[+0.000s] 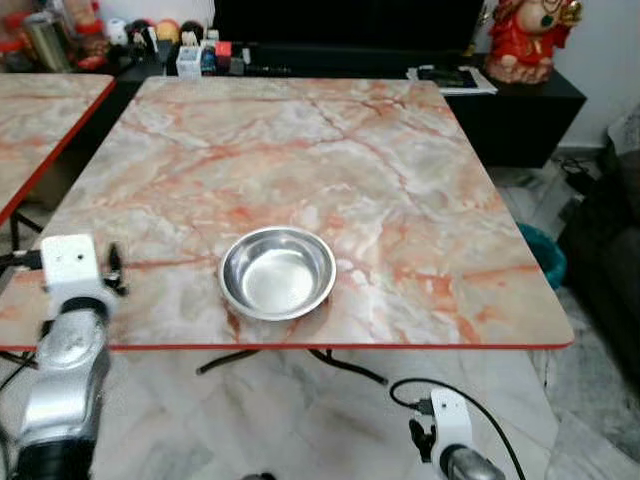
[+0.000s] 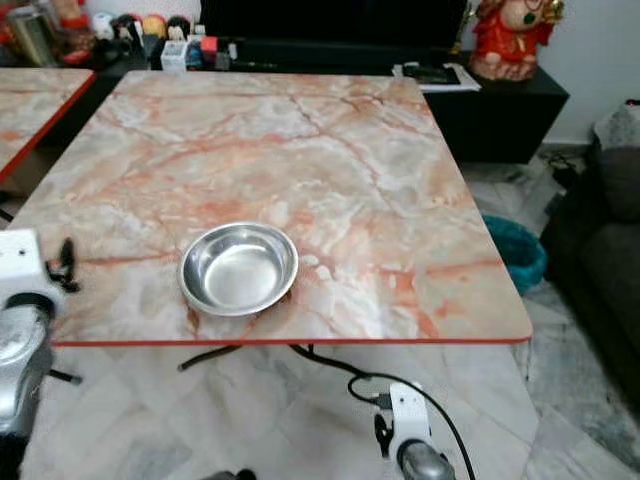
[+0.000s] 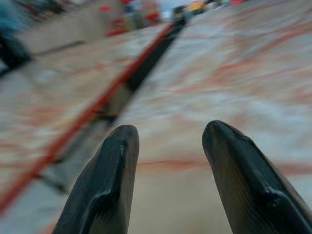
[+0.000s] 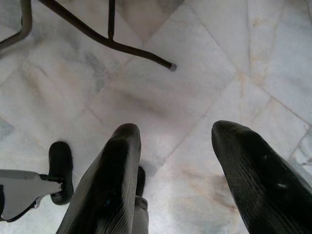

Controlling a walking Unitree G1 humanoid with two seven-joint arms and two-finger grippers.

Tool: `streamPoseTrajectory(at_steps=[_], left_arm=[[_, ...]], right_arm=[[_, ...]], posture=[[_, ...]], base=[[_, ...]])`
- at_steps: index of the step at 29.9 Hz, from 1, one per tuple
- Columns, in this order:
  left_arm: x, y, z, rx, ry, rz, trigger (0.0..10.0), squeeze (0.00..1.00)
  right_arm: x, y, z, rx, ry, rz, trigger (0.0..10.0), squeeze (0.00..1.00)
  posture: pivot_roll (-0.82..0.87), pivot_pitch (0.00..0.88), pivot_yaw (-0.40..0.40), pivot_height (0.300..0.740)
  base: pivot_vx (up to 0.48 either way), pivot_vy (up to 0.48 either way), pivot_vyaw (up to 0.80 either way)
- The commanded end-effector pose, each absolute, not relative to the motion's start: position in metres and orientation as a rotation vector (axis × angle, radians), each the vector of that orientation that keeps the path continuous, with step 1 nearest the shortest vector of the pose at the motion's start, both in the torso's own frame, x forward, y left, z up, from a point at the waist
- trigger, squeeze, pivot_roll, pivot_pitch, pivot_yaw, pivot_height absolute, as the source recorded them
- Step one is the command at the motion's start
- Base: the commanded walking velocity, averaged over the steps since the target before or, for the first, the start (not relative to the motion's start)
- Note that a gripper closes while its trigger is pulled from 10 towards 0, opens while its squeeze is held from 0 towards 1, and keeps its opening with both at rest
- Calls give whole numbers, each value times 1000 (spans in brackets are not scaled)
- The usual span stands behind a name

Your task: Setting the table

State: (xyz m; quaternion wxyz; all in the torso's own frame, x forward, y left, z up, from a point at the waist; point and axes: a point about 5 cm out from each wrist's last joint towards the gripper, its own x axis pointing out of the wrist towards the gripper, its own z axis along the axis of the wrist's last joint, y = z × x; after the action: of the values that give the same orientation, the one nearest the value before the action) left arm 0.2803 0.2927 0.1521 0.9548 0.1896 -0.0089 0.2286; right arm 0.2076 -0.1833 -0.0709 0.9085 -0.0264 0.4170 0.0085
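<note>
A shiny steel bowl (image 1: 277, 272) sits empty near the front edge of the pink marble table (image 1: 300, 150). My left arm (image 1: 65, 340) is raised at the table's front left corner, left of the bowl and apart from it. Its gripper (image 3: 168, 146) is open over the marble top with nothing between the fingers; that view is blurred. My right arm (image 1: 455, 440) hangs low below the table's front edge. The right gripper (image 4: 175, 161) is open and empty, pointing down at the floor.
A second marble table (image 1: 40, 120) stands close on the left, with a narrow gap between. A dark low cabinet (image 1: 500, 100) with small items and a red figurine (image 1: 525, 35) runs behind. A teal bin (image 1: 540, 255) and a dark sofa (image 1: 610, 230) are on the right. Table legs (image 4: 107, 41) cross the tiled floor.
</note>
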Motion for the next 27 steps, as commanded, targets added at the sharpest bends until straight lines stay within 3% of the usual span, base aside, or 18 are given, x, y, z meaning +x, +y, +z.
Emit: streamPoseTrajectory(at_steps=[1, 6, 12, 14, 17, 19, 23, 25, 27], left_arm=[[268, 305, 144, 545, 50, 579, 10000, 0], [249, 317, 126, 663, 170, 625, 10000, 0], [197, 344, 98, 734, 372, 757, 10000, 0], [170, 352, 75, 679, 513, 824, 10000, 0], [151, 356, 49, 622, 638, 827, 10000, 0], [144, 351, 29, 539, 709, 802, 10000, 0], [154, 321, -9, 359, 785, 582, 10000, 0], [175, 291, -19, 296, 687, 410, 10000, 0], [179, 283, -22, 289, 670, 356, 10000, 0]], right_arm=[[206, -182, -72, -57, 868, 20, 10000, 0], [205, -179, -73, -57, 869, 26, 10000, 0], [202, -171, -75, -49, 875, 38, 10000, 0], [198, -168, -77, -46, 884, 43, 10000, 0], [196, -167, -79, -42, 891, 43, 10000, 0], [195, -167, -79, -43, 895, 45, 10000, 0], [195, -166, -79, -48, 896, 50, 10000, 0], [199, -167, -77, -54, 890, 54, 10000, 0], [200, -168, -77, -55, 887, 54, 10000, 0]], posture=[[99, 88, -47, 740], [102, 84, -34, 740], [127, 84, 4, 740], [137, 80, 20, 740], [139, 77, 28, 740], [141, 71, 26, 740], [140, 62, 21, 740], [131, 55, 9, 740], [129, 54, 6, 740]], base=[[0, 0, 0], [0, 0, 0], [0, 0, 0], [0, 0, 0], [0, 0, 0], [0, 0, 0], [0, 0, 0], [0, 0, 0], [0, 0, 0]])
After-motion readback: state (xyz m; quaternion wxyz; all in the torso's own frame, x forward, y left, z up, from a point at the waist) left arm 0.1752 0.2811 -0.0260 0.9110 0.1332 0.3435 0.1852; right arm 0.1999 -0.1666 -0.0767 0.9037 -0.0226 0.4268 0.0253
